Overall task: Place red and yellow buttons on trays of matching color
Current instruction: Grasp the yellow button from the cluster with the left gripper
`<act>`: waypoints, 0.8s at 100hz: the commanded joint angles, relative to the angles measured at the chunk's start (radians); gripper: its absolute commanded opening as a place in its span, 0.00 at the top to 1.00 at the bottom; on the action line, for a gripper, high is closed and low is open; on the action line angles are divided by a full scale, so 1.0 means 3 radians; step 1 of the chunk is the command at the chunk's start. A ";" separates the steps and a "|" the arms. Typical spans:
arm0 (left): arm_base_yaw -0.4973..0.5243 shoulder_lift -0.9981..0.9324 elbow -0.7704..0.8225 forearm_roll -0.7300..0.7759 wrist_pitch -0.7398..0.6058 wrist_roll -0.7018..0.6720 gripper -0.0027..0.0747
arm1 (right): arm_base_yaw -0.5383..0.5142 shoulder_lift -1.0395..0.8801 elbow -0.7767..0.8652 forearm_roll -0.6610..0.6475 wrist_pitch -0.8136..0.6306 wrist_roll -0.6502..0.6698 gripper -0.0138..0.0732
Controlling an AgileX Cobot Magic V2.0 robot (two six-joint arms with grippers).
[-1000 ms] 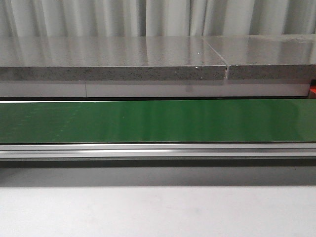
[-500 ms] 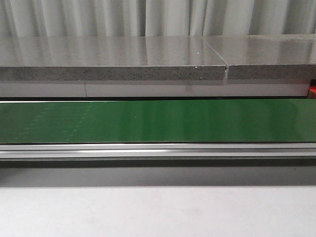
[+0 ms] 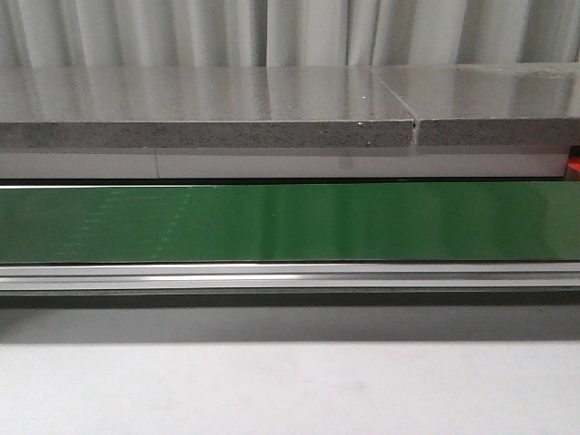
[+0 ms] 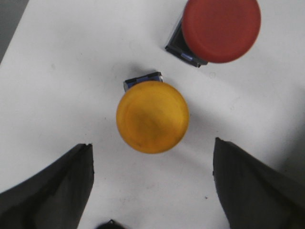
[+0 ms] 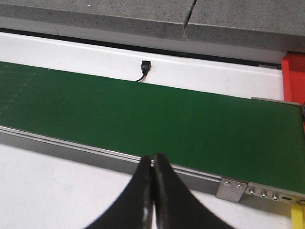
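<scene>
- My left gripper (image 4: 152, 186) has its jaws spread wide, the two dark fingers (image 4: 52, 191) standing apart on either side with nothing between them touching.
- Just ahead of that gap sits the yellow button (image 4: 152, 117), cap facing the wrist camera, resting on the white table (image 4: 62, 86); neither finger touches it.
- A bit of the button's dark, blue-edged base (image 4: 142, 79) peeks out from under the cap on the far side.
- Beyond it, near but apart, the red button (image 4: 221, 28) stands on the same table, its dark base (image 4: 178, 45) showing at one side; the cap is cut off by the frame edge.
- A grey strip (image 4: 9, 19) shows at one corner of the left wrist view, past the table's edge; I cannot tell what it is.
- My right gripper (image 5: 152, 195) has its jaws pressed together, tips meeting, holding nothing.
- It hangs over the white table (image 5: 47, 186), just short of the metal rail (image 5: 71, 145) of the green belt (image 5: 143, 114).
- A bracket with screws (image 5: 248, 191) sits at the rail's end, and a sliver of yellow (image 5: 298, 217) shows at the frame corner beside it.
- Behind the belt I see a white strip with a small black connector (image 5: 144, 67), then a grey stone slab (image 5: 95, 14), and a red part (image 5: 293, 76) at the belt's end.
- In the front view I see only the belt (image 3: 290, 222), rail (image 3: 290, 275), slab (image 3: 208, 109) and grey curtain (image 3: 290, 32); neither arm nor button shows there.
</scene>
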 commanded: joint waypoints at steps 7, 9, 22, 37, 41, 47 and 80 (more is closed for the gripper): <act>0.0007 -0.0070 -0.0101 -0.0043 -0.0283 -0.0012 0.32 | 0.0013 0.0019 -0.0090 -0.0026 -0.0236 -0.0029 0.92; 0.0007 -0.0049 -0.0101 -0.0043 -0.0302 -0.0012 0.32 | 0.0013 0.0019 -0.0090 -0.0026 -0.0236 -0.0029 0.92; 0.0007 0.0051 -0.0101 -0.0043 -0.0452 -0.0012 0.32 | 0.0013 0.0019 -0.0090 -0.0026 -0.0236 -0.0029 0.92; 0.0007 0.0083 -0.0101 -0.0043 -0.0588 -0.0012 0.32 | 0.0013 0.0019 -0.0090 -0.0026 -0.0236 -0.0029 0.92; 0.0007 0.0083 -0.0101 -0.0043 -0.0605 -0.0012 0.32 | 0.0013 0.0019 -0.0090 -0.0026 -0.0236 -0.0029 0.92; 0.0007 0.0083 -0.0101 -0.0043 -0.0613 -0.0012 0.34 | 0.0013 0.0019 -0.0090 -0.0026 -0.0236 -0.0029 0.92; 0.0001 0.0070 -0.0101 -0.0046 -0.0684 0.0010 0.66 | 0.0013 0.0019 -0.0090 -0.0026 -0.0236 -0.0029 0.92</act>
